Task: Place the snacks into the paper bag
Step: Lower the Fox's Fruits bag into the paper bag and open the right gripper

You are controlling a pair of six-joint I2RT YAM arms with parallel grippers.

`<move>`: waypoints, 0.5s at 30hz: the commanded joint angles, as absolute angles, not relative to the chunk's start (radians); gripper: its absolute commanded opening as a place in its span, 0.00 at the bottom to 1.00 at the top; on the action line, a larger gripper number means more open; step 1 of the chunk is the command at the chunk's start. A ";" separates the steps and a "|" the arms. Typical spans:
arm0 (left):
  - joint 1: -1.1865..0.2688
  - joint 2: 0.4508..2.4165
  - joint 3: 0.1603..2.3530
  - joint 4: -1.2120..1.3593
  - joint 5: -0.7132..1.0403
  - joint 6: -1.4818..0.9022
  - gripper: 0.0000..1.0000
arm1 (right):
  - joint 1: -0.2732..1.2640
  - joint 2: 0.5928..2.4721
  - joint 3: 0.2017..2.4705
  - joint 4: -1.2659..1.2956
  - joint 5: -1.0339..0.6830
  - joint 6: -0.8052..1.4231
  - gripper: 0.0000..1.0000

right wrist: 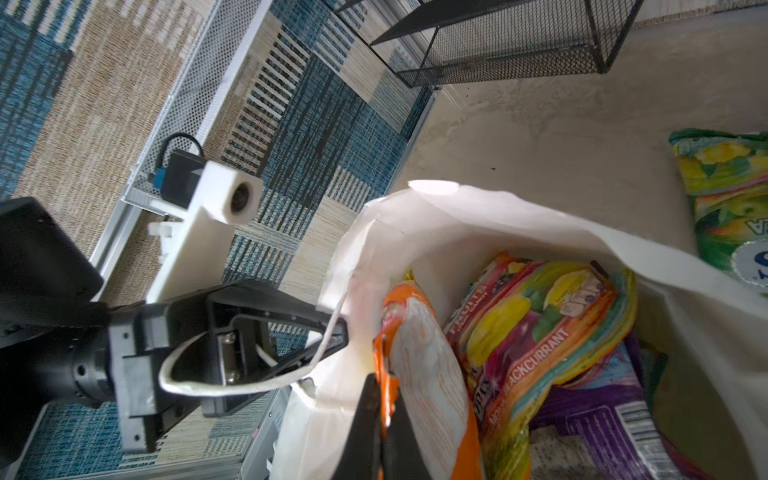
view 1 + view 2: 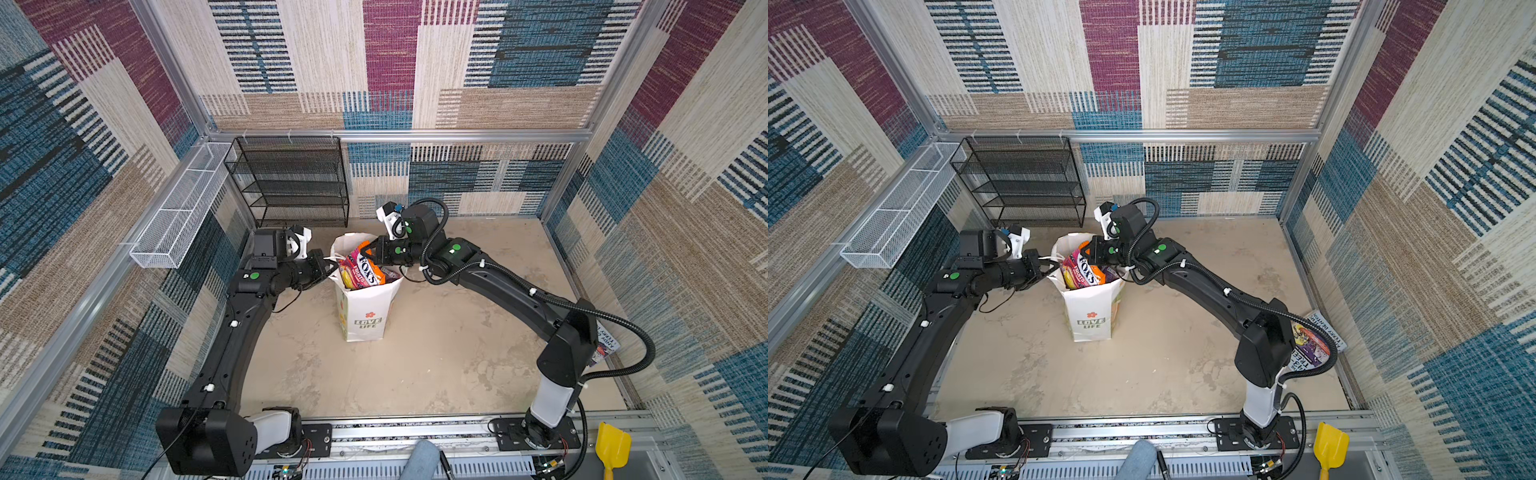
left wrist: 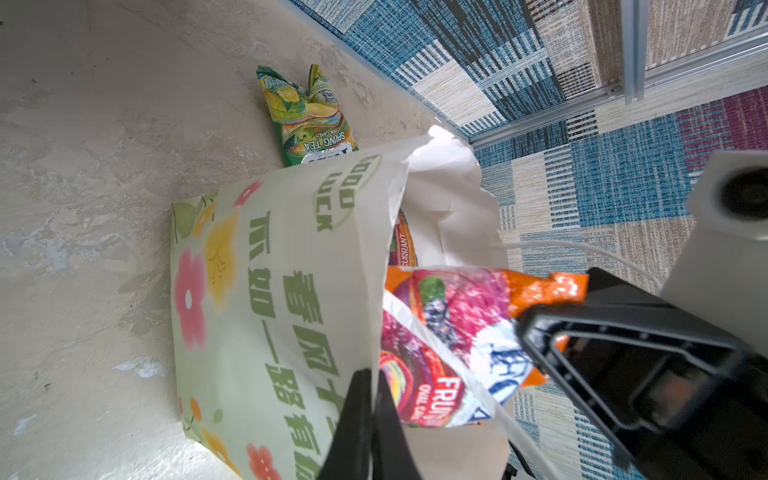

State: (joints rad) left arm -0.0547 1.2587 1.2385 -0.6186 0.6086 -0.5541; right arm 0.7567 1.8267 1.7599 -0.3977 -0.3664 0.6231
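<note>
A: L side first, what's being gripped?
B: The L gripper [image 2: 328,266] is being closed on the paper bag [image 2: 365,309]. Its fingers [image 3: 353,415] are being pressed together w/ the rim's wall pinched between them. A white cord handle [image 1: 249,386] is being draped round that gripper.

A: The bag itself?
B: It's being stood upright mid-table, long axis vertical, mouth pointing up, "LOVE LIFE" face turned toward the arm bases.

A: And the snack?
B: The orange pkt [image 2: 365,266] is being held half out of the mouth. Its long axis is being tilted: lower end inside the bag, orange top end pointing at the R gripper [image 2: 369,250]. The R fingers [image 1: 368,415] are being squeezed shut on that end.

A: What's being hidden?
B: Deeper in the bag, a multicolour pkt [image 1: 540,332] and a purple pkt [image 1: 602,415] are being shown only partly, lettering cut off. A green pkt [image 3: 309,120] is lying flat on the table just beside the bag. One end is being covered by the rim, and it's being shown by wrist views only. Far R, a book [image 2: 1312,340] is being half covered by the R arm.
</note>
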 commanded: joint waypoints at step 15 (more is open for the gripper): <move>-0.052 1.254 1.241 -0.553 0.649 -0.561 0.00 | 0.723 1.868 1.763 -0.460 -0.315 0.543 0.08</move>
State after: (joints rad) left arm -0.0536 1.2583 1.2385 -0.6182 0.6086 -0.5545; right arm 0.7242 1.8690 1.7679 -0.4694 -0.3351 0.5629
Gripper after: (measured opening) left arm 0.059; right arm 0.081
